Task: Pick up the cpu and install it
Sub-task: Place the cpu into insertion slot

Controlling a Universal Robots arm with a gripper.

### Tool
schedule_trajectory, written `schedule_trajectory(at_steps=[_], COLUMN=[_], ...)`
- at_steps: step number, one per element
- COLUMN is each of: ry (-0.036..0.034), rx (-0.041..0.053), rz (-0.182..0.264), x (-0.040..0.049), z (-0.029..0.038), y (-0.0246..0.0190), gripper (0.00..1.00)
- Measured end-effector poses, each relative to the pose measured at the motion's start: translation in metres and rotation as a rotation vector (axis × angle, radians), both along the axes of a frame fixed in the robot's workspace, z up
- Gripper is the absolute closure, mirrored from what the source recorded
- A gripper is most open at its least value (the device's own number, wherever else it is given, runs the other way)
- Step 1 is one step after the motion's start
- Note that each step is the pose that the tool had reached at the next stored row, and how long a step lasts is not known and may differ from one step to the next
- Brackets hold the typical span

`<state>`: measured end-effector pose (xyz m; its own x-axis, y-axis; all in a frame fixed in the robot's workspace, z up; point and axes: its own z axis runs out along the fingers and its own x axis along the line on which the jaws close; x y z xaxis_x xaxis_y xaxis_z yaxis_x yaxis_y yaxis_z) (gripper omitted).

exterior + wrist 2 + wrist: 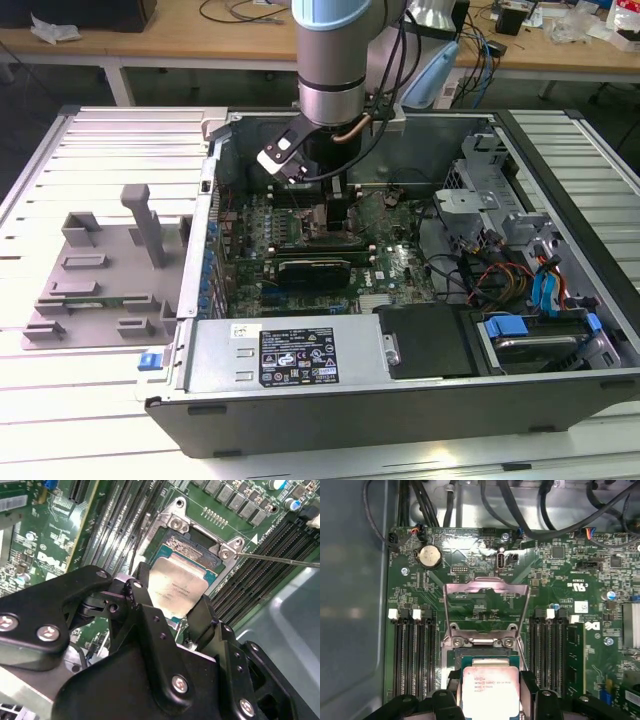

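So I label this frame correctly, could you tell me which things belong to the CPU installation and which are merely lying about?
In the job: gripper, the cpu it holds, socket, raised retention frame.
Lying about: grey slotted tray, coin battery, power supply, memory slots.

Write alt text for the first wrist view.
The black end effector grips a small square silvery-grey cpu by two opposite edges at the open metal-framed socket on a green motherboard. The socket's hinged metal frame stands raised, with dark memory slots on both sides.
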<state>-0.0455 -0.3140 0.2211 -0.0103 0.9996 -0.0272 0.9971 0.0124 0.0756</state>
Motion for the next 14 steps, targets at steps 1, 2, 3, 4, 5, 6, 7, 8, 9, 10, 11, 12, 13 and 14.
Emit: schedule_trajectory(at_steps=[1, 2, 3, 4, 5, 6, 7, 8, 9, 10, 11, 12, 13, 14], ry=[-0.0001, 0.0001, 0.0001, 0.0001, 0.0001, 0.0001, 0.0000, 0.0000, 0.0000, 0.0001, 0.0001, 0.0001, 0.0001, 0.0000], rx=[0.0004, 0.0002, 0.0002, 0.0002, 0.0002, 0.0003, 0.0004, 0.0003, 0.0005, 0.0008, 0.0009, 0.0010, 0.0010, 0.0013], rz=[0.000, 0.000, 0.000, 0.000, 0.000, 0.000, 0.000, 0.000, 0.000, 0.000, 0.000, -0.003, -0.009, -0.013], x=[0.0000, 0.0000, 0.0000, 0.0001, 0.0001, 0.0000, 0.0000, -0.0002, -0.0010, -0.0015, -0.0020, -0.0020, -0.0020, -0.0021], z=[-0.0016, -0.0030, -0.0048, -0.0072, -0.0088, -0.0112, -0.0125, -0.0138, -0.0155, -0.0161, -0.0168, -0.0184, -0.0189, -0.0193], y=[0.0010, 0.0015, 0.0018, 0.0019, 0.0019, 0.0020, 0.0020, 0.0020, 0.0020, 0.0020, 0.0020, 0.0020, 0.0020, 0.0019], gripper=[0.45, 0.45, 0.45, 0.45, 0.45, 0.45, 0.45, 0.45, 0.45, 0.45, 0.45, 0.45, 0.45, 0.45])
